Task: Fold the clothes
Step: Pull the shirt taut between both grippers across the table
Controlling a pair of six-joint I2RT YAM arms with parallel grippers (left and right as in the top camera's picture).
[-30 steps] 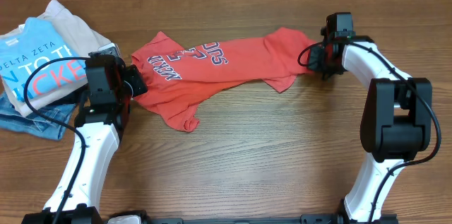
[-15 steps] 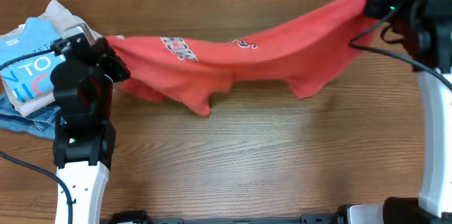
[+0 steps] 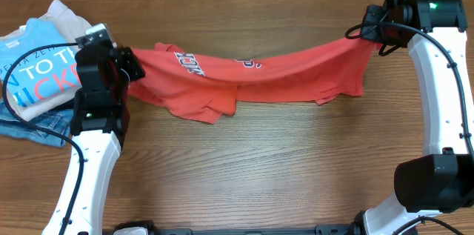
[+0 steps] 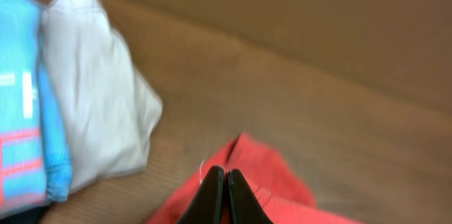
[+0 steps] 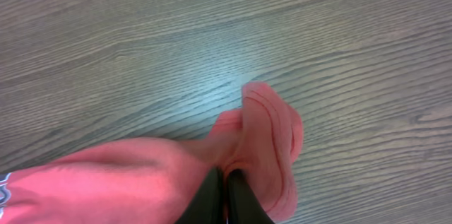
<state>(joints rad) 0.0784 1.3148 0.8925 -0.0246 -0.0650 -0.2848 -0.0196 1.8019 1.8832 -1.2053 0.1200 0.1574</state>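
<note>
The coral-red T-shirt (image 3: 259,79) hangs stretched between my two grippers above the table, with part of its dark lettering showing near the left. My left gripper (image 3: 132,68) is shut on its left end; the left wrist view shows the black fingers (image 4: 224,185) pinched on red cloth (image 4: 282,196). My right gripper (image 3: 376,36) is shut on its right end; the right wrist view shows the fingers (image 5: 226,189) closed in bunched cloth (image 5: 261,139). The shirt's lower edge sags to the table at the left.
A stack of folded clothes lies at the far left: a bright blue T-shirt (image 3: 33,72) on a beige garment (image 3: 74,24) and blue jeans (image 3: 37,131). It also shows in the left wrist view (image 4: 92,90). The wooden table (image 3: 259,168) spreads in front.
Both grippers lifted the shirt off the table and pulled it taut. Since half a second ago they have lowered somewhat, and the right end has moved down and leftward.
</note>
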